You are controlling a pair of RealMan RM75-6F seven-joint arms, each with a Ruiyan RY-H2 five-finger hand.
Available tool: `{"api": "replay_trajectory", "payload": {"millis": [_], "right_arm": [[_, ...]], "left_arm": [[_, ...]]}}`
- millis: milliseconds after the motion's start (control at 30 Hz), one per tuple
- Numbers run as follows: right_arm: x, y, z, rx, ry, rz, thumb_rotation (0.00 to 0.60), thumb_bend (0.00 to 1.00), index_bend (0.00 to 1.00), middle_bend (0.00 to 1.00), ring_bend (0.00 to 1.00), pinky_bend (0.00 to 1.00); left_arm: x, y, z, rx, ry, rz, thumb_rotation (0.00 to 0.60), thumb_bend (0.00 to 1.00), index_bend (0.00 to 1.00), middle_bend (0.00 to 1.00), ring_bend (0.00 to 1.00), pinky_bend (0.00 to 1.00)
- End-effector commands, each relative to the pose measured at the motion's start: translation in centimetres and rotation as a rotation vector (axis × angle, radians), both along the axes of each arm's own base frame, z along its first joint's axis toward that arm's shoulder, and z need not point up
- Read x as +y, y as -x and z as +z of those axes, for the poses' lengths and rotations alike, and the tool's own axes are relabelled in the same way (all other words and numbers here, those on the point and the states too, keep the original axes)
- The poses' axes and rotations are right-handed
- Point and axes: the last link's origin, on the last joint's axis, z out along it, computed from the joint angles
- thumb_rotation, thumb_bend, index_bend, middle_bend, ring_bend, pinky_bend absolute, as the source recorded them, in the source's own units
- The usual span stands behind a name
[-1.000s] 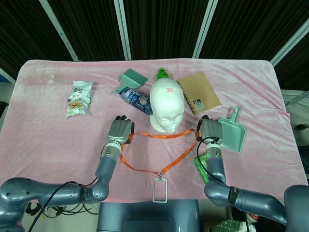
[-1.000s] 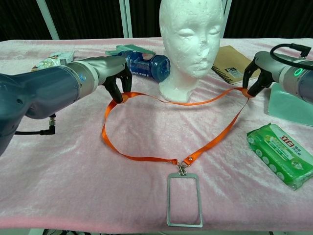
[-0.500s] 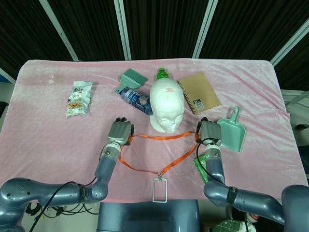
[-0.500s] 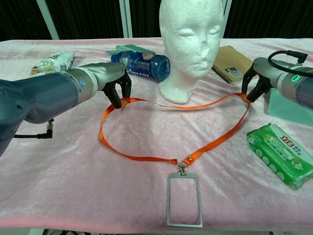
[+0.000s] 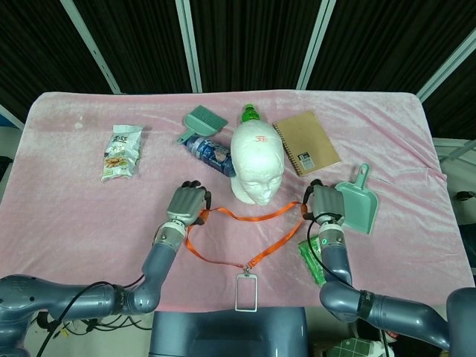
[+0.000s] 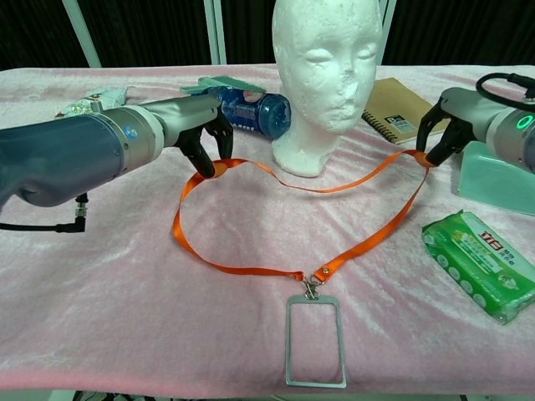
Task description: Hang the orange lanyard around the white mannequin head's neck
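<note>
The white mannequin head (image 5: pixel 257 165) (image 6: pixel 326 75) stands upright mid-table, facing me. An orange lanyard (image 5: pixel 262 216) (image 6: pixel 276 269) is spread in front of it as a loop, its clear badge holder (image 5: pixel 245 291) (image 6: pixel 315 342) lying flat nearest me. My left hand (image 5: pixel 187 202) (image 6: pixel 196 138) pinches the strap's left side just off the cloth. My right hand (image 5: pixel 321 202) (image 6: pixel 447 125) pinches the strap's right side. Between the two hands the strap sags across the front of the mannequin's base.
A blue bottle (image 6: pixel 251 110) and a teal brush (image 5: pixel 202 121) lie left of the head. A brown notebook (image 5: pixel 306 141) and a teal dustpan (image 5: pixel 358 202) sit to its right. A green tissue pack (image 6: pixel 478 263) lies front right, a snack bag (image 5: pixel 122 152) far left.
Both hands have shifted slightly with the strap still pinched; the left hand moved a little right toward the head, and the strap between them now hangs in a deeper sag.
</note>
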Motion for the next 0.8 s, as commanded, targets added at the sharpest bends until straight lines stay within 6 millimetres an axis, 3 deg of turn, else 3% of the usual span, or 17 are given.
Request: {"api": "replay_trajectory", "payload": {"millis": [33,433,800], "right_arm": [[0.6,0.2,1.9,-0.040,0.036,0.009,0.600,0.58,0.77,0.22,0.33,0.32],[2.6,1.3,8.0,-0.142,0.153,0.031,0.600,0.58,0.77,0.22,0.33,0.33],[3.0,-0.5,13.0,-0.248,0.270,0.122,0.600,0.58,0.78,0.22,0.33,0.33]], "left_arm": [[-0.6,0.1,1.0,-0.028,0.016,-0.034,0.600,0.45,0.59,0.37,0.14,0.16],[-1.7,-1.2,4.4,-0.160,-0.006,-0.144,0.600,0.45,0.59,0.37,0.15,0.16],[-1.6,-3.6,6.8,-0.273,-0.036,-0.216,0.600,0.44,0.59,0.37,0.14,0.16]]}}
